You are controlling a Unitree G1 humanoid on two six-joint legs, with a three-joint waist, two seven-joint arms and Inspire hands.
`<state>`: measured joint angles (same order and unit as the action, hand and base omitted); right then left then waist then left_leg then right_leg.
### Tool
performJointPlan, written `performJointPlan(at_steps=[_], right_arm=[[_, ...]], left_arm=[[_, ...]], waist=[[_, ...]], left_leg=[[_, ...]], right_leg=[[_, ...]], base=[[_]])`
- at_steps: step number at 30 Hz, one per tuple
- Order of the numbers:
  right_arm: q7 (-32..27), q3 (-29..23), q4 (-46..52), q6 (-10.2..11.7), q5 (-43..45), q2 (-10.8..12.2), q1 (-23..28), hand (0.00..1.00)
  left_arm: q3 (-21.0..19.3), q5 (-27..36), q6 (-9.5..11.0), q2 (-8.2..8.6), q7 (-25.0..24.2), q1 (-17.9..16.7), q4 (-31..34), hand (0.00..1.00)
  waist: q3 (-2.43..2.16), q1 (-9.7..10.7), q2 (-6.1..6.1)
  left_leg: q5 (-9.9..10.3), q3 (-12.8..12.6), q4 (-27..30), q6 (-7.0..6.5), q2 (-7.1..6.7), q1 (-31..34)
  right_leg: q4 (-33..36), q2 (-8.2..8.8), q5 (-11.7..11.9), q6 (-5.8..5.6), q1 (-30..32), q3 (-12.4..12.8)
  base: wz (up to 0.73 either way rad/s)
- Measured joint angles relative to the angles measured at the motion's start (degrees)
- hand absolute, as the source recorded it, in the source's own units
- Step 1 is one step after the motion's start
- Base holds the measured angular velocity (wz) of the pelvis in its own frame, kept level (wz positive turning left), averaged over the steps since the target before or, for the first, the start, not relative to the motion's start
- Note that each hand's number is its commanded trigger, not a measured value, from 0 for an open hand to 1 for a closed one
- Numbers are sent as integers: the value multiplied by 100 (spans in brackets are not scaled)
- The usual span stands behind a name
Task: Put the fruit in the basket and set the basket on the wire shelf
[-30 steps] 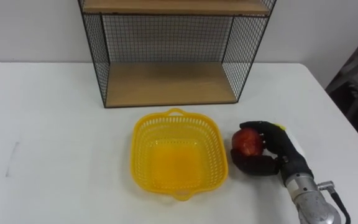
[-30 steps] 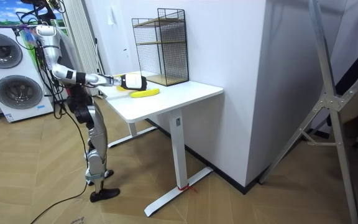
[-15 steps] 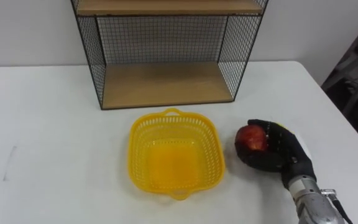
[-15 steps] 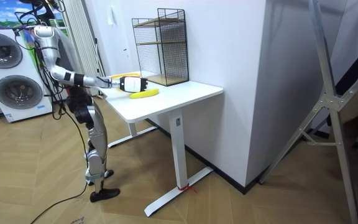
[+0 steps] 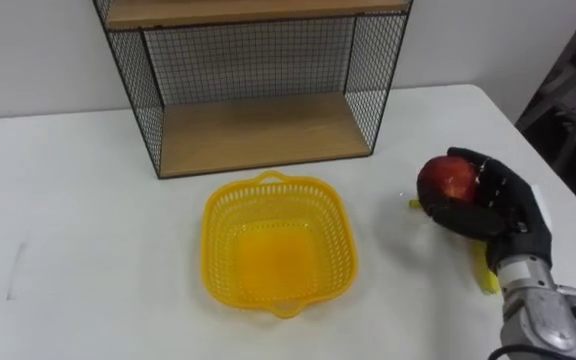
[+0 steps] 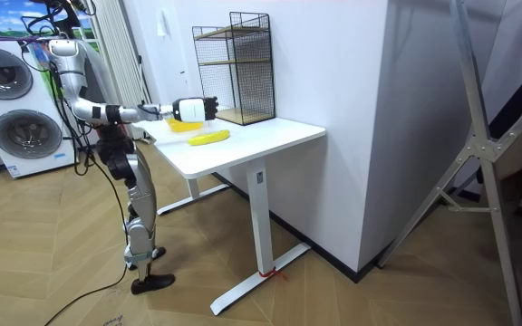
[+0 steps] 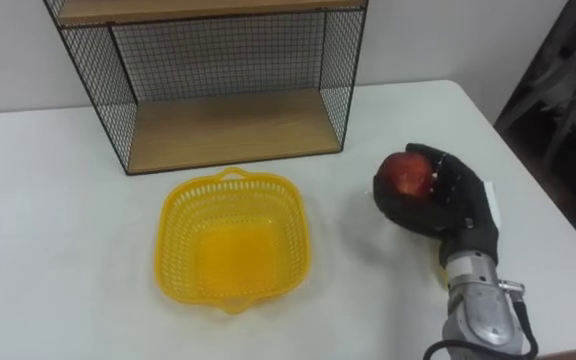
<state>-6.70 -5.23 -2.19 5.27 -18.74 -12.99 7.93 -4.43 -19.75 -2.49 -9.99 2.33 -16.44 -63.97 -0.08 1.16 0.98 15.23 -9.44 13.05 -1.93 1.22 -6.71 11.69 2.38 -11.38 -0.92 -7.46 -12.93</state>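
Lifted off the table since a second ago and now held above it at the right, with the apple wrapped in the curled fingers and thumb of the right hand. Suggests a sound grasp, leaving only the carry leftward to the basket, empty at mid-table and just in front of the wire shelf. Uncovered a banana under the wrist (yet to be fetched). Plenty of bare tabletop between hand and basket; close to the table's right edge, though.
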Motion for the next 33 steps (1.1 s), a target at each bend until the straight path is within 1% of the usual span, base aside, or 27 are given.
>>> performJointPlan(at_steps=[1, 3, 6, 10, 11, 13, 14, 19, 21, 23, 26, 28, 31, 33], right_arm=[[-17, 0, 41, 0, 2, -7, 0, 100], [-36, -1, 121, 0, 16, -29, 0, 100], [-35, 1, 274, 0, 60, -36, -1, 100], [-19, 2, 864, 1, 181, -46, -2, 100], [-12, 15, 1072, 6, 324, -58, -1, 100], [5, 74, 1292, 34, 545, -93, -3, 100], [43, 125, 1377, 39, 675, -99, -3, 100], [286, 487, 1421, 37, 1322, -102, -7, 100], [432, 661, 1423, 31, 1787, -101, -16, 100], [576, 714, 1423, 31, 2017, -100, -23, 100], [779, 826, 1418, 31, 2158, -101, -90, 100], [901, 919, 1418, 27, 2160, -101, -101, 100], [1189, 1120, 1418, 10, 2161, -99, -122, 100], [1376, 1201, 1397, 5, 2412, -109, -127, 100]], left_arm=[[7, 0, 6, 0, 0, 0, 0, 0], [9, 0, 10, -4, 0, -3, 5, 0], [25, 0, 49, -2, -2, -6, 19, 0], [17, 1, 82, -10, -3, 12, 14, 0], [18, 1, 88, -10, -2, 46, -2, 0], [24, 3, 90, -14, -3, 97, -14, 0], [28, 3, 91, -18, -3, 125, -17, 0], [46, 9, 113, -18, 3, 190, -17, 0], [97, -3, 113, -17, 12, 244, -24, 0], [129, -5, 114, -17, 12, 246, -40, 0], [134, -1, 114, -25, -7, 266, -38, 0], [142, -2, 115, -25, -23, 284, -40, 0], [227, 1, 114, -44, -68, 297, -41, 0], [312, 9, 114, -86, -113, 321, -40, 0]], waist=[[-2, 0, 5], [-24, 0, 40], [-25, -19, 96], [-24, -31, 101], [-17, -45, 90], [-19, -100, 86], [-10, -137, 80], [-19, -244, 94], [-31, -322, 124], [-19, -349, 115], [8, -427, 167], [17, -485, 195], [20, -535, 216], [23, -574, 218]], left_leg=[[0, 0, -3, 0, 0, 1], [-2, 1, -28, 4, 0, 1], [-2, -5, -30, 4, 0, 15], [-2, -25, -49, 4, 1, 18], [-2, -58, -56, 4, 6, 17], [-3, -79, -57, 6, 14, 14], [-4, -79, -56, 8, 15, 22], [-5, -78, -74, 9, 13, 20], [-5, -89, -78, 9, 12, 25], [-5, -87, -78, 9, 12, 21], [-5, -78, -85, 10, 16, 21], [-6, -73, -96, 11, 16, 20], [-6, -45, -97, 11, 12, 28], [-6, 35, -68, 11, 7, 56]], right_leg=[[-3, -1, 0, 0, 3, 0], [-6, -4, 0, 0, 17, 3], [0, -5, 0, 0, 41, 19], [-3, -12, 0, 0, 61, 38], [-4, -15, 0, 0, 63, 37], [-1, -22, 1, 1, 73, 58], [0, -27, 1, 1, 81, 78], [0, -29, 1, 2, 90, 119], [0, -30, 2, 2, 105, 126], [-2, -30, 2, 2, 97, 122], [-3, -36, 2, 2, 96, 134], [-6, -38, 2, 2, 101, 132], [-9, -33, 2, 2, 96, 96], [-15, -20, 4, -1, 81, -8]], base=[[0], [0], [-1], [-2], [-4], [-5], [0], [-1], [-2], [0], [0], [0], [4], [17]])
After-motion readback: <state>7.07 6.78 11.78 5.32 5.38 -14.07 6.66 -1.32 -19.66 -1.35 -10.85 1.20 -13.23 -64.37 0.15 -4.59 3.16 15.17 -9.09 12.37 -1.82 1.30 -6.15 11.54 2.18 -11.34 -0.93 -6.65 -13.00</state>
